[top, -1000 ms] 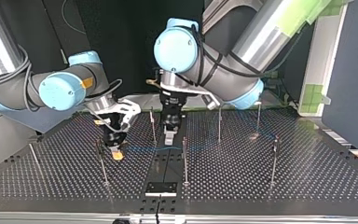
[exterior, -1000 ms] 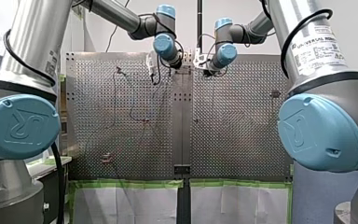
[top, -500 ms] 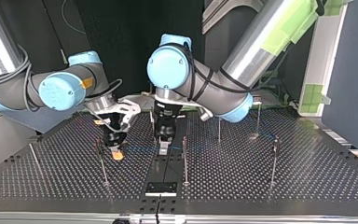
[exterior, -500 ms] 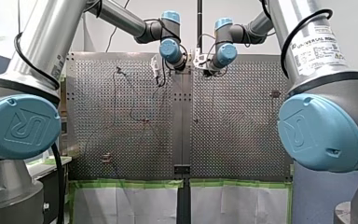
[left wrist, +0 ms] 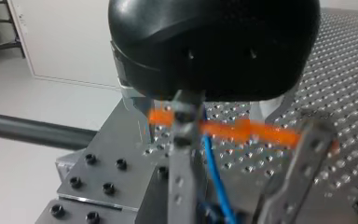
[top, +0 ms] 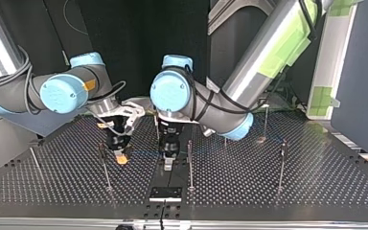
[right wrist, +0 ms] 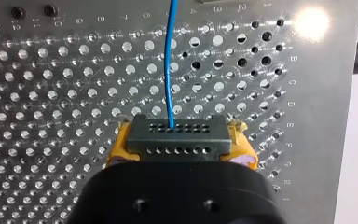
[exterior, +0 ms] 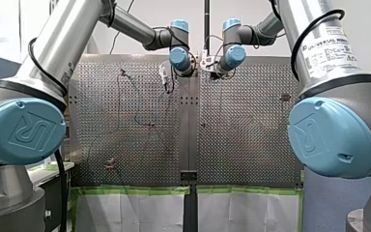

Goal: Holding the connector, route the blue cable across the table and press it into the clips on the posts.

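Advancing nearer my right tool point(top: 120, 154), which clamps the connector point(right wrist: 177, 137) just above the bench point(right wrist: 51, 93), my left tool point(top: 167, 161), grip state indeterminate, follows the blue cable point(left wrist: 213, 163), probably taking up slack before clipping.

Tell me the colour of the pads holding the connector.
Yellow pads, flanking the black connector in my right gripper; clearest in the right wrist view.

Front and top cameras face each other across the table point(exterior: 241, 145) — wrist cameras close.
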